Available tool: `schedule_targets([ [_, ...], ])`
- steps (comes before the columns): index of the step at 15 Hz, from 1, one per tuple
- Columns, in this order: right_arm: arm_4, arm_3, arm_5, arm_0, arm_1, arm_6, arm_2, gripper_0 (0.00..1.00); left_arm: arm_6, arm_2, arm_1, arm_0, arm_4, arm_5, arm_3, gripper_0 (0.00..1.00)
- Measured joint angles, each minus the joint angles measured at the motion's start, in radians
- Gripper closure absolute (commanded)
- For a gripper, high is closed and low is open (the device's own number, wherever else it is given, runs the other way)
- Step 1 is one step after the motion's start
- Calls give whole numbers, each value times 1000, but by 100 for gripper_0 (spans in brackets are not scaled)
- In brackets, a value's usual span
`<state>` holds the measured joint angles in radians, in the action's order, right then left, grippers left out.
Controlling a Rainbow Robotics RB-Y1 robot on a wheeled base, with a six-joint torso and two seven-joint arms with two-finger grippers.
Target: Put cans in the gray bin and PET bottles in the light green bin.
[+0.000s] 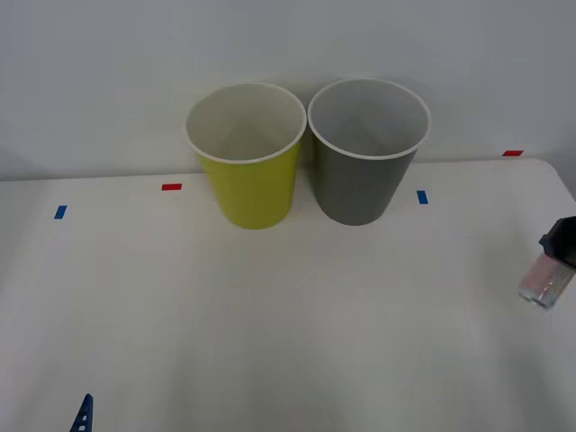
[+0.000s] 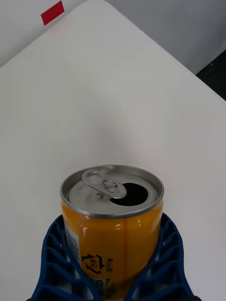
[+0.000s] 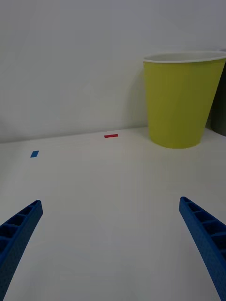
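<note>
While right gripper (image 2: pixel 115 282) clamps can (image 2: pixel 113 221) (opened); left gripper (image 3: pixel 113 244) spread

The can (image 2: pixel 112 221) is sitting upright between the two blue ribbed fingers (image 2: pixel 59 263) of the right claw (image 2: pixel 113 277), its silver top already opened and its orange-yellow side showing printed marks. It is hanging above the bench (image 1: pixel 270 342), close to the right edge. The gray bin (image 1: pixel 364 166) and the light green bin (image 1: pixel 247 175) are standing upright, touching side by side, well away to that claw's left and farther back, both showing pale insides.
</note>
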<state>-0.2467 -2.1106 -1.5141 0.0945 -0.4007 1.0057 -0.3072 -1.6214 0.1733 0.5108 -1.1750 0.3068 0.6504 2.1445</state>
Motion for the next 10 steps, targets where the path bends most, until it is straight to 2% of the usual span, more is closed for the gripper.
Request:
schedule_targets([
  [5, 67, -56, 111, -8, 100, 343, -69, 100, 0, 0, 0, 0, 0, 0, 0, 0],
  [10, 97, -138, 226, -11, 182, 679, -107, 100, 0, 0, 0, 0, 0, 0, 0, 0],
])
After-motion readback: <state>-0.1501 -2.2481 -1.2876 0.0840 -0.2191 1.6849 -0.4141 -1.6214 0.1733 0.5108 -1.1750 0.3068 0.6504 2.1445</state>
